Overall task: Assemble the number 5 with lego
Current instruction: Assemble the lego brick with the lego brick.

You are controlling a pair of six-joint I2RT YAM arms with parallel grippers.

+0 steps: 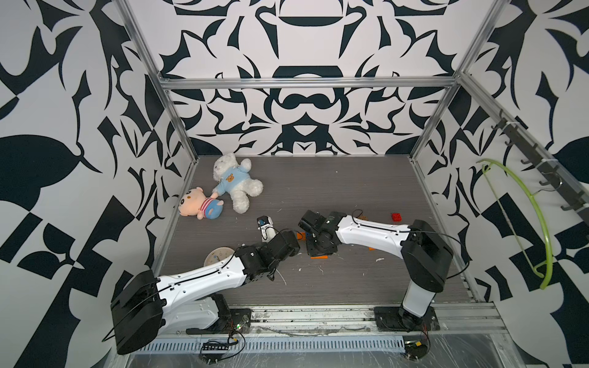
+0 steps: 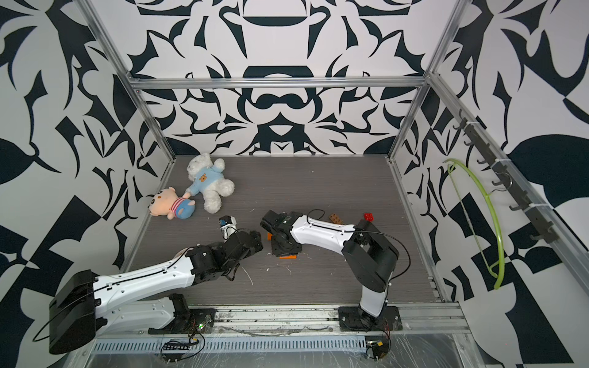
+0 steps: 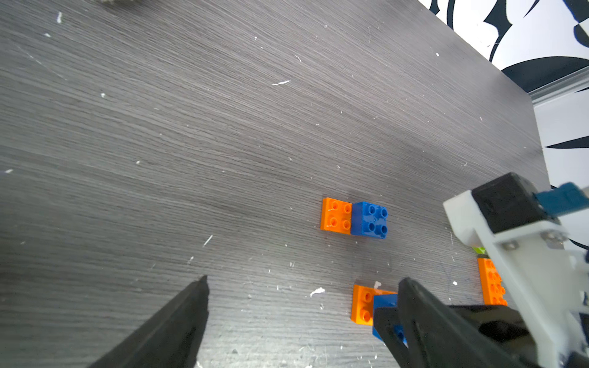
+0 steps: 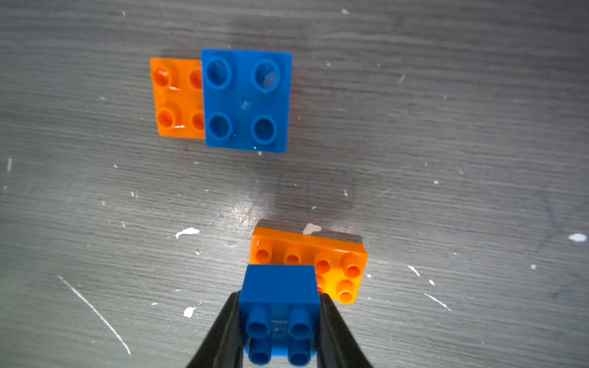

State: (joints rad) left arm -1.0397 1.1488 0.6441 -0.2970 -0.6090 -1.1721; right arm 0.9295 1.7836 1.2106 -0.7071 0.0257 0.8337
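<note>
On the grey table [image 4: 95, 191], right gripper [image 4: 280, 299] grasps 1 blue brick [image 4: 279, 285], left gripper [image 3: 304, 282] released

Pretty scuffed dark grey wood-grain counter [image 1: 334, 178] here. On it: white plush bear in a blue hoodie [image 1: 237, 181], peach-faced plush doll [image 1: 199, 205] beside it, round cream clock [image 1: 215, 255], small red brick [image 1: 396, 217], brown brick [image 2: 335, 219], orange studded bricks [image 4: 342, 264].

Robotics lab test cell, aluminium-profile frame [image 1: 306, 83], black-and-white patterned wall panels [image 1: 302, 38], two robot arms [image 1: 204, 280] bolted to a front rail [image 1: 318, 313], grey wood-grain desk [image 1: 334, 184], exposed wiring [image 1: 220, 345]
</note>
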